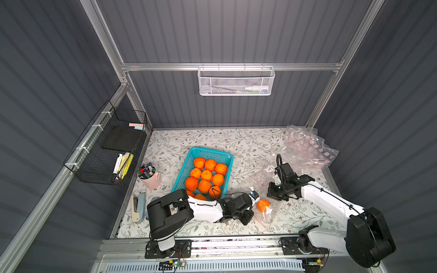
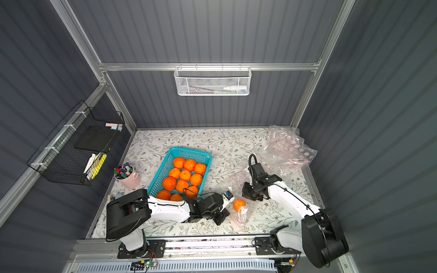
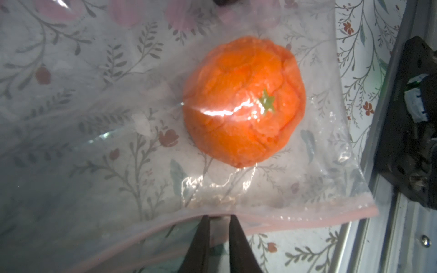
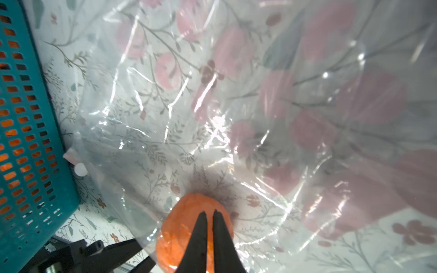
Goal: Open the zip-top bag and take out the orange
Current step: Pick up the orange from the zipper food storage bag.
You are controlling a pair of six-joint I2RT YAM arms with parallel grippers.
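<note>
The orange [image 1: 263, 205] [image 2: 239, 205] lies inside the clear bag [image 1: 266, 218] on the flowered table [image 1: 236, 141], near the front edge, just right of the basket [image 1: 208, 151] and between the two arms. In the left wrist view the orange [image 3: 243, 101] shows its green stem star through the film, and the bag [image 3: 94, 118] lies over it with its pink zip strip [image 3: 307, 217] along the near edge. The left gripper [image 3: 218, 218] has its fingers drawn almost together on that zip edge, a sliver of plastic pinched between them. In the right wrist view the right gripper [image 4: 209, 214] has its fingers nearly touching, with only a thin slit between, right over the orange [image 4: 179, 236]. The wrinkled film of the bag [image 4: 165, 118] spreads out around the tips; whether any film is caught in them I cannot tell. In both top views the right gripper [image 1: 272, 192] [image 2: 247, 192] sits just behind and to the right of the orange, and the left arm reaches in from the other side. The teal basket holds a load of loose fruit [image 1: 206, 175]. Left of it stand a pink cup [image 1: 151, 180] of markers and a stapler [image 1: 139, 208]. A heap of empty bags [image 1: 307, 146] fills the far right corner.
</note>
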